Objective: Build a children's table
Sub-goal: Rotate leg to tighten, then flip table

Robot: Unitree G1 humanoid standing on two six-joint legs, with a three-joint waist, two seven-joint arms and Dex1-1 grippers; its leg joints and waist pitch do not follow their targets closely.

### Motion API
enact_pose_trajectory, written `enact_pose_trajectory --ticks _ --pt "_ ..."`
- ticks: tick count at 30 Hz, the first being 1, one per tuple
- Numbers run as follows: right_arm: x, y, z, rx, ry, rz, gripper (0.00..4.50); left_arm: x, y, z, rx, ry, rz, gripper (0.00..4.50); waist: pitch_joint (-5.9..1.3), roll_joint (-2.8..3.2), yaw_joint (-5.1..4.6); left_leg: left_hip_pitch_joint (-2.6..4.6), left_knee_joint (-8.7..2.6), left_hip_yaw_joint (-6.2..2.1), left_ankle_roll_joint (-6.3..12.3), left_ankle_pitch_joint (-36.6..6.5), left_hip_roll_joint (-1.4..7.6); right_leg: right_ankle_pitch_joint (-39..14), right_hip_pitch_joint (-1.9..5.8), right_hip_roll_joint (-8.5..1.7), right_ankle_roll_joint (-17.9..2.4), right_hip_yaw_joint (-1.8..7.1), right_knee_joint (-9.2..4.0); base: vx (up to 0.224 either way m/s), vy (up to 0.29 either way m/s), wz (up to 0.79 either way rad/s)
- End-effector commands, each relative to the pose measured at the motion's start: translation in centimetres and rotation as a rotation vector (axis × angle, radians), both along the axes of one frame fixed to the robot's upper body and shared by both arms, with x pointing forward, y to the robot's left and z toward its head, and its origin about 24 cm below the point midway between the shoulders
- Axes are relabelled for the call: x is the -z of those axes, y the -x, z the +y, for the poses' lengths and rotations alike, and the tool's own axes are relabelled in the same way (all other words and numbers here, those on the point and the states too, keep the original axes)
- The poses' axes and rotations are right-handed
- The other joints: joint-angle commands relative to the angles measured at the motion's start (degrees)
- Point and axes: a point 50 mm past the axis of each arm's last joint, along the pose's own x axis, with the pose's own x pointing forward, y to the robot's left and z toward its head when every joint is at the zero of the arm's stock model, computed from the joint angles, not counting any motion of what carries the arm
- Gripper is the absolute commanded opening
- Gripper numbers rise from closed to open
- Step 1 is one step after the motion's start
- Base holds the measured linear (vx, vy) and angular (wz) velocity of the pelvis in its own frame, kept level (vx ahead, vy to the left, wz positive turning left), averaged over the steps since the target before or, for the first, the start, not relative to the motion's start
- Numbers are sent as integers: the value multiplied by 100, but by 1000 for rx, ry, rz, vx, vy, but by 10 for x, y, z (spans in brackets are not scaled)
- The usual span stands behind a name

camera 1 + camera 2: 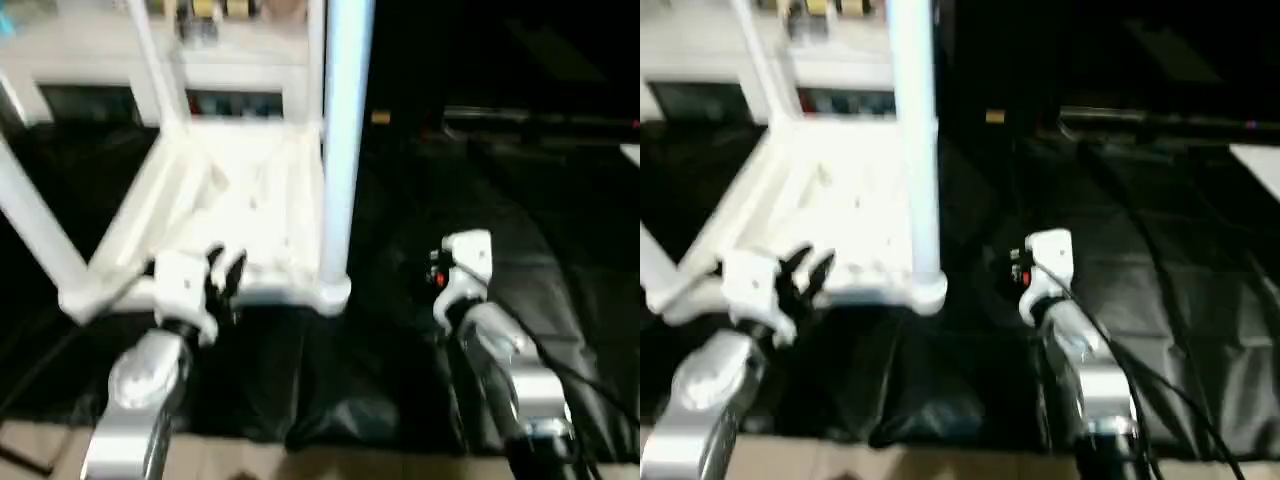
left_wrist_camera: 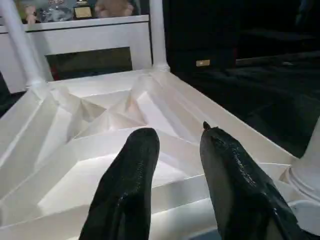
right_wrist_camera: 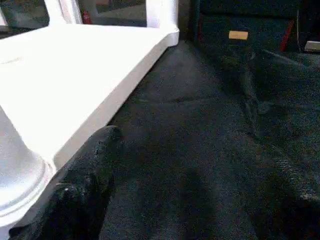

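On the black-covered table (image 1: 400, 380), at twelve o'clock from the left gripper (image 1: 226, 270): children's table (image 1: 240, 200) upside down, legs up, long axis toward twelve. Left fingers (image 2: 130, 175) part-spread over its near rim, pinching nothing. Right gripper (image 3: 165, 190) half spread, at three o'clock, farther off.

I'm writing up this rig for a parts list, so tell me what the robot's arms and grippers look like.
Both forearms are rounded silver metal. Each ends in a white, blocky wrist housing carrying the gripper. The left gripper has two black, tapered, finely textured fingers. The right gripper has a small red mark on its housing, and a thin black cable runs back along that forearm.
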Motion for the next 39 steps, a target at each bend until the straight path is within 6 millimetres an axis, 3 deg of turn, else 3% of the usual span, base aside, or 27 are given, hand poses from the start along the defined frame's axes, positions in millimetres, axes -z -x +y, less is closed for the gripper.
enact_pose_trajectory --ticks 1,2,4,5,7,8,11,17,19,23,27,28,31,36,37,39 --pt "-4 1 -3 -22 -14 -16 362 -6 10 11 -73 65 -52 174 -257 49 -61 71 -588 -70 -206 -1983 220 -1420 135 -338 -760 277 -615 0 0 0" --pt "-4 1 -3 -22 -14 -16 379 -6 10 11 -73 65 -52 193 -259 49 -100 9 -629 -87 -182 -1990 234 -1604 200 -385 -724 273 -659 0 0 0" --pt "-5 3 -6 -77 -53 -18 389 -6 22 21 -137 99 -77 203 -266 54 -84 9 -612 -76 -148 -1916 223 -1592 180 -389 -682 289 -678 0 0 0" --pt "-6 5 -7 -104 -64 -22 396 -6 26 24 -156 101 -87 208 -243 25 -105 -10 -612 -62 -103 -1914 228 -1604 177 -394 -661 303 -703 0 0 0" --pt "-8 7 -8 -146 -75 -28 406 -6 33 27 -177 109 -104 212 -261 19 -77 -1 -588 -46 -25 -1818 227 -1585 169 -398 -637 317 -712 0 0 0" --pt "-9 8 -9 -173 -81 -34 432 -6 37 31 -209 97 -120 244 -255 18 -66 -12 -587 -31 9 -1690 226 -1501 161 -385 -630 327 -714 0 0 0" --pt "-14 12 -13 -265 -99 -63 445 -6 48 39 -319 75 -163 259 -264 20 -38 -20 -584 -30 77 -1579 247 -1353 185 -379 -634 319 -717 0 0 0" --pt "-22 25 -13 -487 -135 -83 450 -6 59 54 -544 17 -207 315 -262 -4 -25 -30 -584 -30 196 -1411 252 -1161 216 -367 -640 304 -719 0 0 0" --pt "-23 28 -7 -556 -139 -81 450 -5 60 61 -612 -7 -204 333 -270 25 -31 -20 -572 -33 219 -1376 256 -1076 209 -354 -679 299 -722 0 0 0" --pt "-23 27 6 -638 -128 -87 450 -3 61 75 -703 -38 -205 371 -275 31 -35 -16 -564 -41 218 -1319 247 -1033 201 -357 -732 291 -719 0 0 0" --pt "-21 13 20 -602 -100 -102 450 1 54 87 -707 -41 -190 390 -276 62 -33 14 -570 -42 129 -1381 233 -1148 146 -355 -789 288 -715 0 0 0" --pt "-20 9 24 -592 -84 -102 450 1 52 91 -720 -43 -185 416 -283 61 -39 13 -574 -44 109 -1397 229 -1150 161 -358 -797 285 -708 0 0 0" --pt "-15 -3 37 -565 -52 -95 450 2 45 106 -747 -55 -163 428 -307 79 -39 22 -573 -50 21 -1361 222 -946 162 -362 -873 282 -666 0 0 0" --pt "-11 -14 53 -570 -46 -80 450 5 34 119 -700 -52 -123 439 -340 90 -22 23 -563 -44 40 -1025 231 -188 182 -365 -1031 286 -580 0 0 0" --pt "-10 -16 56 -571 -43 -78 450 7 30 121 -679 -54 -103 439 -345 65 -19 22 -560 -40 48 -975 237 -75 193 -372 -1073 281 -562 0 0 0" --pt "-9 -19 59 -571 -40 -78 450 8 28 123 -666 -61 -97 439 -351 81 -21 27 -558 -33 57 -954 230 -33 194 -373 -1102 282 -550 0 0 0"
